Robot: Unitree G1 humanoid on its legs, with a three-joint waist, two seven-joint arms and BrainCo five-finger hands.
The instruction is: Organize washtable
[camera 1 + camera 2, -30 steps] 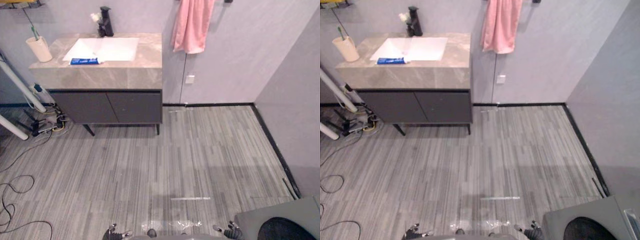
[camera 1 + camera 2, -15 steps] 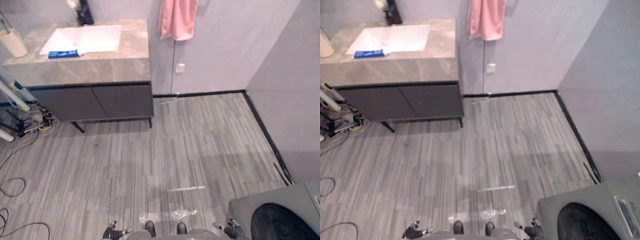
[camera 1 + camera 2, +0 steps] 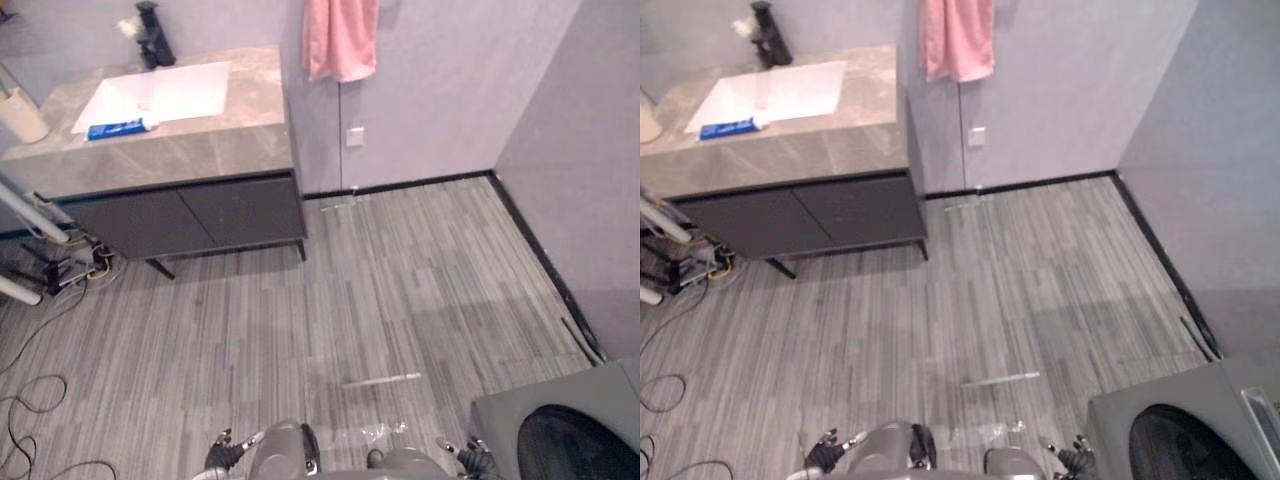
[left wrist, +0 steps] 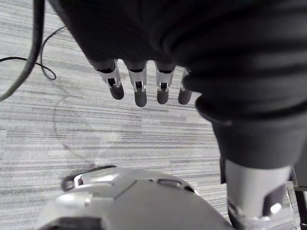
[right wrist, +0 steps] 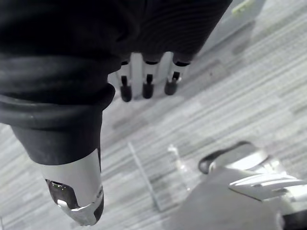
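Washtable far ahead of two empty hands

The washtable stands against the wall, well apart from both hands, forward of the left hand and off to its outer side. On its top, a blue tube lies touching the white sink's near rim, a black faucet rises behind the basin, and a pale cup sits at the far left end. A pink towel hangs on the wall beyond. Both the left hand and the right hand hang low over the floor, fingers straight, holding nothing. A grey appliance sits just beside the right hand.
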